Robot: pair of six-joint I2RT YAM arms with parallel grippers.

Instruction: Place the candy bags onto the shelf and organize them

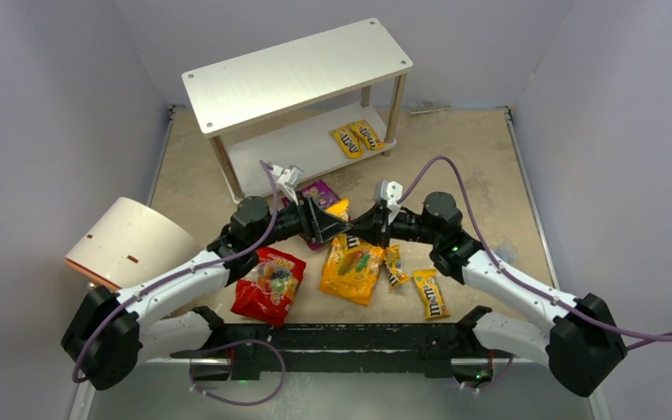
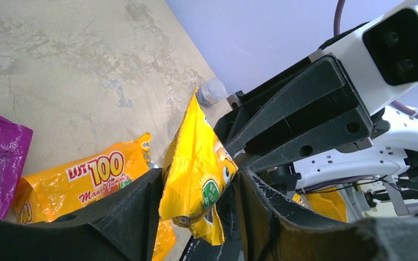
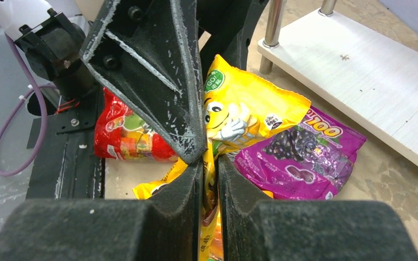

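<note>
The white two-tier shelf [image 1: 297, 70] stands at the back, with two yellow M&M's packets [image 1: 359, 137] on its lower board. My right gripper [image 3: 210, 163] is shut on the middle of another M&M's packet [image 3: 234, 111], held upright above the table. My left gripper [image 2: 198, 179] is open, its fingers [image 2: 136, 217] on either side of that same packet [image 2: 196, 163]. The two grippers meet mid-table [image 1: 343, 223]. The purple bag [image 1: 322, 192] lies behind them. The orange bag [image 1: 353, 267] and red bag [image 1: 269, 284] lie in front.
Two more M&M's packets [image 1: 394, 265] [image 1: 430, 293] lie right of the orange bag. A cream cylinder with an orange rim [image 1: 131, 241] lies at the left. Grey walls close in the table on three sides.
</note>
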